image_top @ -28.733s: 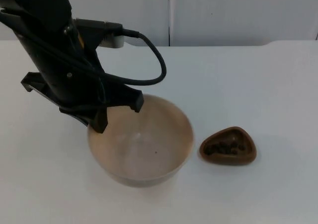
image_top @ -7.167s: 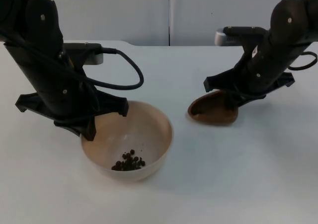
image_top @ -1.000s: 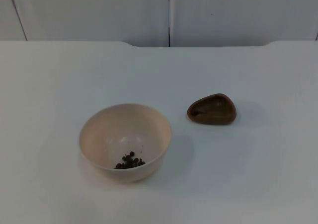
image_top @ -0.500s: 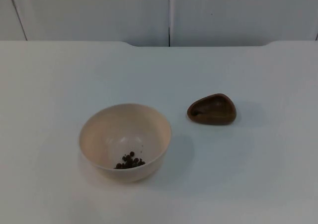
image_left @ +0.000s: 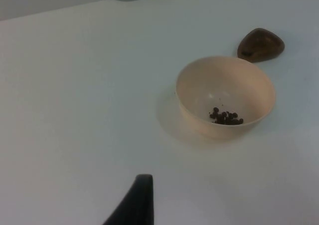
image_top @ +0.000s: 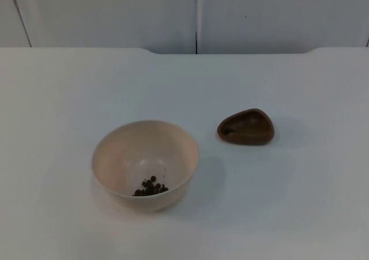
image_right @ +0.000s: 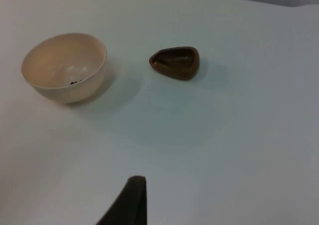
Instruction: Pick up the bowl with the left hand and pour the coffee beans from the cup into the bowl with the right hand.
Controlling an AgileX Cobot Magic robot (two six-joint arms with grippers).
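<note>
A cream bowl (image_top: 145, 164) stands upright on the white table (image_top: 300, 214), with a small heap of dark coffee beans (image_top: 150, 186) gathered at about 6 o'clock on its inner floor; the rest of its interior is bare. From the bowl, a brown, rounded-triangular wooden cup (image_top: 246, 127) lies at roughly 2 o'clock, near it but apart, with a strip of table between the two; its hollow faces up and appears dark, and no beans can be made out inside it. The grey partition wall (image_top: 196, 15) closes the table at 12 o'clock, a vertical seam dividing it. The left wrist view looks across the table at the bowl (image_left: 225, 96) with the beans (image_left: 226, 117) on its floor and the cup (image_left: 260, 44) beyond it; one black fingertip of the left gripper (image_left: 134, 202) stands well apart from both, over bare table. The right wrist view takes in the bowl (image_right: 65, 67) and the cup (image_right: 175, 62) side by side, with one fingertip of the right gripper (image_right: 127, 202) likewise well clear of them. With a single fingertip visible on each gripper, how far either pair of jaws stands apart cannot be told; neither gripper touches anything.
</note>
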